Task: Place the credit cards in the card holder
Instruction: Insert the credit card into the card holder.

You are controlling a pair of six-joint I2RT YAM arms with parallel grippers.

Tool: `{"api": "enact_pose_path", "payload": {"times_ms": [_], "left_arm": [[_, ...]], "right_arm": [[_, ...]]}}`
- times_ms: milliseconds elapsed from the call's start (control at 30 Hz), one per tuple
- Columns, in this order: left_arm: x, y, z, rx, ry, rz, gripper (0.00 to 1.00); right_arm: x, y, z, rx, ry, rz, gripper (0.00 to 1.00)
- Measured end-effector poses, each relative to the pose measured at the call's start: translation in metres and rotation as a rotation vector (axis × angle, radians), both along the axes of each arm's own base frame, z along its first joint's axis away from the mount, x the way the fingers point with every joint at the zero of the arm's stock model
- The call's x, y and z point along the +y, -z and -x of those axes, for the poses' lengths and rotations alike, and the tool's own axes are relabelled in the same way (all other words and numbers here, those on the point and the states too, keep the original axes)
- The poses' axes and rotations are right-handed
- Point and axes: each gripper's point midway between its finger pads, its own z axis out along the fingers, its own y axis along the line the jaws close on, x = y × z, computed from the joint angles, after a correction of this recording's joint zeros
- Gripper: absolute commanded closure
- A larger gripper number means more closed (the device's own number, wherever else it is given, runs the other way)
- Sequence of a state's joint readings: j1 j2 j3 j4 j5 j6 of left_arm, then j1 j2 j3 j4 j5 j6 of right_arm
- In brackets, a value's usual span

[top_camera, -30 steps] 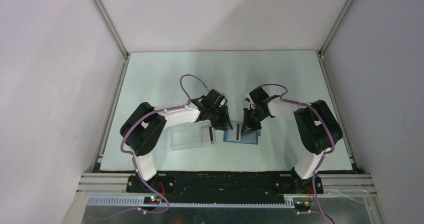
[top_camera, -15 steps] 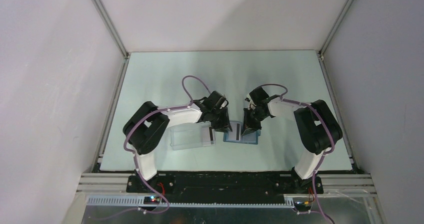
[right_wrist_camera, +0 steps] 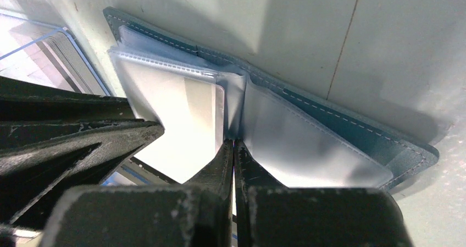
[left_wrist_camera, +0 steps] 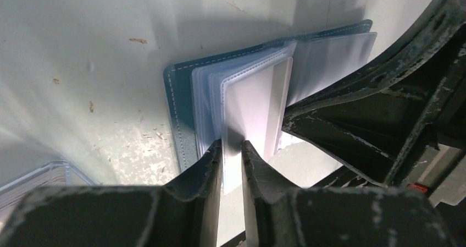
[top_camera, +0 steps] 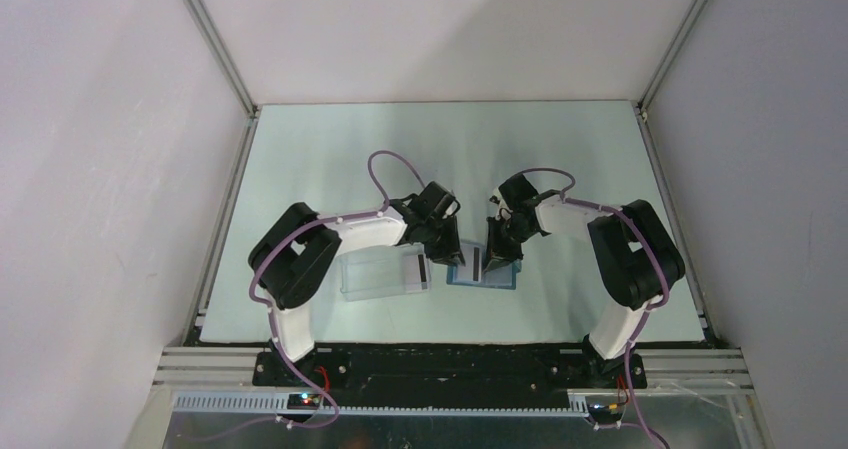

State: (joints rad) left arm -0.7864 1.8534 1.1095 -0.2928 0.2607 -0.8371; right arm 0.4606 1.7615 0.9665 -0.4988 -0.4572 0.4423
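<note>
My left gripper (left_wrist_camera: 232, 147) is narrow and is at a white card (left_wrist_camera: 250, 106). The far end of the card sits in a clear sleeve of the card holder (left_wrist_camera: 177, 101). The holder lies open on the table (left_wrist_camera: 82, 49), just beside a clear box (top_camera: 380, 275). My right gripper (right_wrist_camera: 234, 148) is fully closed, with its tips at the sleeves near the fold.

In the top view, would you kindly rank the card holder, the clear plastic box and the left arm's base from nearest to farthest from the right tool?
1. card holder: at the tips of the right tool, mid-table.
2. clear plastic box: further left, beyond the holder.
3. left arm's base: near-left edge of the table.
</note>
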Motion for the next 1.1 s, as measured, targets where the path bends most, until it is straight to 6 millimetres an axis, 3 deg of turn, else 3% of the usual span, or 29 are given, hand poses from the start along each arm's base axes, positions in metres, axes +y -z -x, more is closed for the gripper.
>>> {"api": "enact_pose_path", "payload": {"times_ms": [200, 333, 600, 800, 1100], "left_arm": [[-0.01, -0.014, -0.002, -0.002, 0.017, 0.039, 0.76], [-0.018, -0.024, -0.006, -0.015, 0.026, 0.068, 0.76], [-0.029, -0.031, 0.0, -0.007, 0.059, 0.096, 0.68], [-0.054, -0.044, 0.001, -0.014, 0.108, 0.15, 0.65], [-0.087, -0.037, 0.012, 0.018, 0.174, 0.168, 0.63]], "right_arm": [[-0.005, -0.006, 0.002, -0.009, 0.002, 0.019, 0.75], [-0.009, -0.026, -0.002, -0.06, 0.016, 0.005, 0.63], [-0.028, -0.057, -0.012, -0.137, 0.08, -0.007, 0.56], [-0.056, -0.076, -0.022, -0.182, 0.16, -0.002, 0.53], [-0.093, -0.098, -0.032, -0.243, 0.265, -0.005, 0.5]]}}
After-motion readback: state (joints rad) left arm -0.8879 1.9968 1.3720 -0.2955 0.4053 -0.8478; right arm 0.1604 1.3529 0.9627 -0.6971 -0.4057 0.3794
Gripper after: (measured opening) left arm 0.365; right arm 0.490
